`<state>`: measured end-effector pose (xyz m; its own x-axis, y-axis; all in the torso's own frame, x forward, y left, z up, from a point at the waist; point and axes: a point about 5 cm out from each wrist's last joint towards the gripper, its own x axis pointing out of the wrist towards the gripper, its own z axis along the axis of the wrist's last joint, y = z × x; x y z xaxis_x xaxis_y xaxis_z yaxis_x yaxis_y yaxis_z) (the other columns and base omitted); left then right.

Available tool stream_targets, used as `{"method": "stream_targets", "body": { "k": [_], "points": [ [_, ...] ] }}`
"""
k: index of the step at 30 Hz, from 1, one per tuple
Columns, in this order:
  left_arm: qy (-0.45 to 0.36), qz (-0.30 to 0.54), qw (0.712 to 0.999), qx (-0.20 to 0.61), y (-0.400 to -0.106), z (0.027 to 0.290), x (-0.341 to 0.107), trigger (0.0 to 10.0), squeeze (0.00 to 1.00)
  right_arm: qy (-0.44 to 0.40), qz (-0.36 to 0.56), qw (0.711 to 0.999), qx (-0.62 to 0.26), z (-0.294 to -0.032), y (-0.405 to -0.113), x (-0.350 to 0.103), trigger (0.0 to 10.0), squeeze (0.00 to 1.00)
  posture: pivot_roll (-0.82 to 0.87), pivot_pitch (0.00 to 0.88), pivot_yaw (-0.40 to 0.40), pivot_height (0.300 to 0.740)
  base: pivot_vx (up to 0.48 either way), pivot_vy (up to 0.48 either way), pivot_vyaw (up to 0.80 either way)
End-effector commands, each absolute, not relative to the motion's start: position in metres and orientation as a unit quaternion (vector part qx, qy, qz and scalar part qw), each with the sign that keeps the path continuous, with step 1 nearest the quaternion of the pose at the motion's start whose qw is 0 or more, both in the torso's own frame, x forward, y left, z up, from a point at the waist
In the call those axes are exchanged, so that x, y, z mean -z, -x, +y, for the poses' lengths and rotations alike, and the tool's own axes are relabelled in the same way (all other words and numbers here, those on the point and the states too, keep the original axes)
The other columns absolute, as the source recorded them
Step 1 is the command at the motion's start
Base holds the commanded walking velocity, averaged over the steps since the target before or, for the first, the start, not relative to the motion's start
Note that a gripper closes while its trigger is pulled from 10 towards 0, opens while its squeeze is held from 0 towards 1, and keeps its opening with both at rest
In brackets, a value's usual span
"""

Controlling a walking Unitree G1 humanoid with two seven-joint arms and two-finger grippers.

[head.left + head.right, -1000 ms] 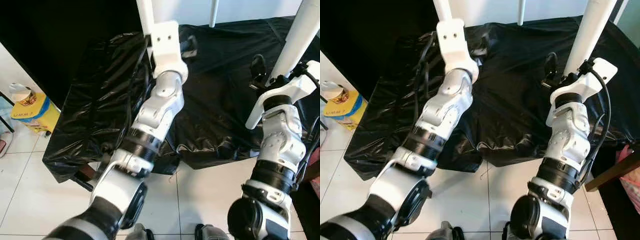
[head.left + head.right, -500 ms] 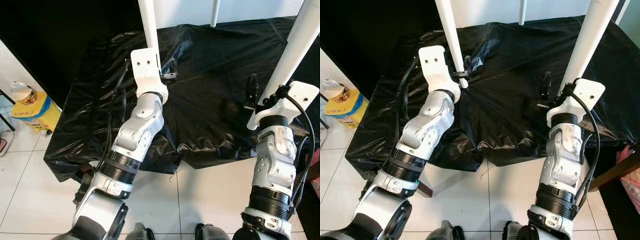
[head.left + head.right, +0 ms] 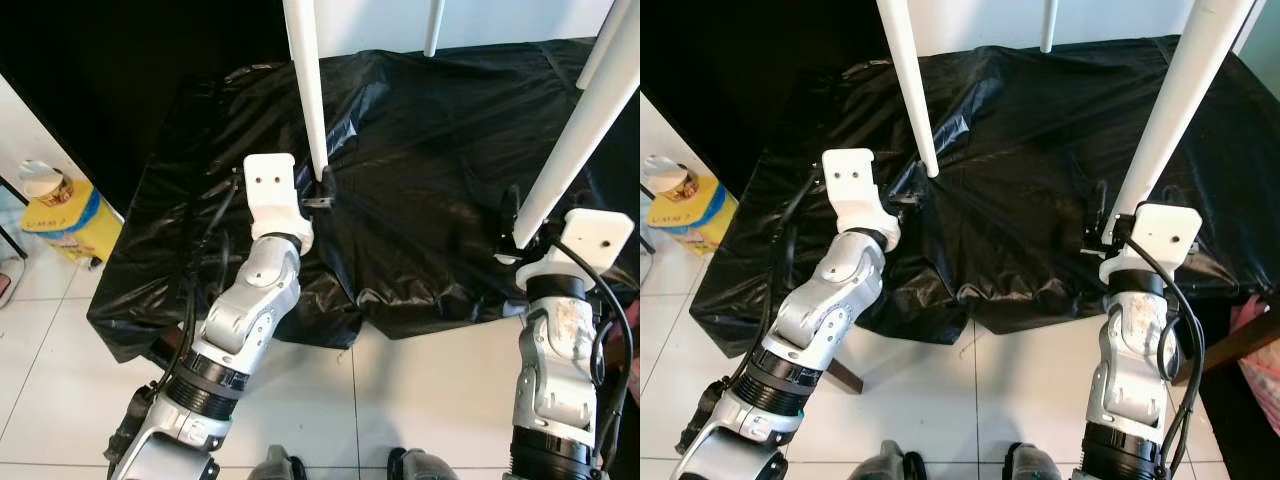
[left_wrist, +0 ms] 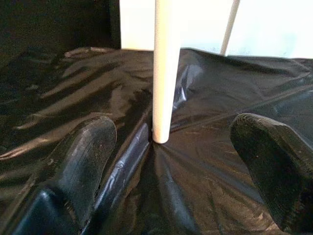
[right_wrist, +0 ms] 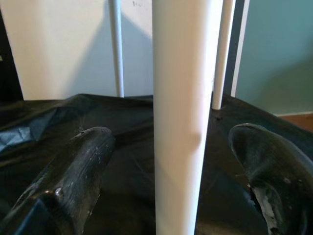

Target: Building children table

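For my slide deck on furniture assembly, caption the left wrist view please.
Open left gripper faces a white table leg standing upright on black plastic sheeting.

White legs [image 3: 308, 90] — black sheet [image 3: 420, 180]

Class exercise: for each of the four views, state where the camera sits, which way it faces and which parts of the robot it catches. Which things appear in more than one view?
Left and right eye views: on the head, looking down at black plastic sheet; both silver arms show.
Left wrist view: along open left gripper toward left white leg.
Right wrist view: along open right gripper, right white leg between its fingers.
Shared: both legs and the sheet.
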<state>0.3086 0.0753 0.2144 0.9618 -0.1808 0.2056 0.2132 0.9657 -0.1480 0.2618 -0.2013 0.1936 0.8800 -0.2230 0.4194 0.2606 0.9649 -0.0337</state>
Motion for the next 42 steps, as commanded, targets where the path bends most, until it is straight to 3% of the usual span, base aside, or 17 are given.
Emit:
{"method": "stream_targets", "body": {
  "k": [1,16,27,30,35,37,39,42],
  "points": [
    [0.061,-0.114,0.945,0.301,-0.293,0.06,-0.21,10.0,0.0,0.005,-0.159,0.984,0.085,-0.176,-0.246,-0.159,10.0,0.0,0.0,0.141,0.044,0.74,0.0,0.0,0.0],
    [0.009,-0.091,0.958,0.27,-0.26,0.098,-0.166,10.0,0.0,0.012,-0.12,0.989,-0.086,-0.151,-0.234,-0.132,10.0,0.0,0.02,0.148,0.018,0.74,0.0,0.0,0.0],
    [0.003,-0.083,0.958,0.273,-0.25,0.107,-0.155,10.0,0.0,0.013,-0.104,0.989,-0.101,-0.154,-0.228,-0.121,10.0,0.0,0.02,0.144,0.011,0.74,0.0,0.0,0.0],
    [-0.02,-0.072,0.956,0.283,-0.242,0.114,-0.143,10.0,0.0,0.015,-0.083,0.986,-0.145,-0.152,-0.22,-0.11,10.0,0.0,0.01,0.143,0.011,0.74,0.0,0.0,0.0],
    [-0.037,-0.066,0.946,0.316,-0.229,0.117,-0.133,10.0,0.0,0.028,-0.058,0.962,-0.265,-0.141,-0.211,-0.1,10.0,0.0,0.02,0.13,-0.004,0.74,0.0,0.0,0.0],
    [-0.037,-0.064,0.944,0.32,-0.228,0.117,-0.132,10.0,0.0,0.026,-0.055,0.96,-0.272,-0.141,-0.21,-0.099,10.0,0.0,0.02,0.13,-0.004,0.74,0.0,0.0,0.0],
    [-0.067,-0.008,0.917,0.393,-0.202,0.126,-0.101,10.0,0.0,0.063,0.005,0.926,-0.371,-0.148,-0.204,-0.077,10.0,0.0,0.03,0.116,-0.023,0.74,0.0,0.0,0.0],
    [-0.07,0.031,0.914,0.398,-0.189,0.133,-0.082,10.0,0.0,0.083,0.047,0.916,-0.389,-0.156,-0.203,-0.058,10.0,0.0,0.05,0.105,-0.038,0.74,0.0,0.0,0.0]
  ]
}}
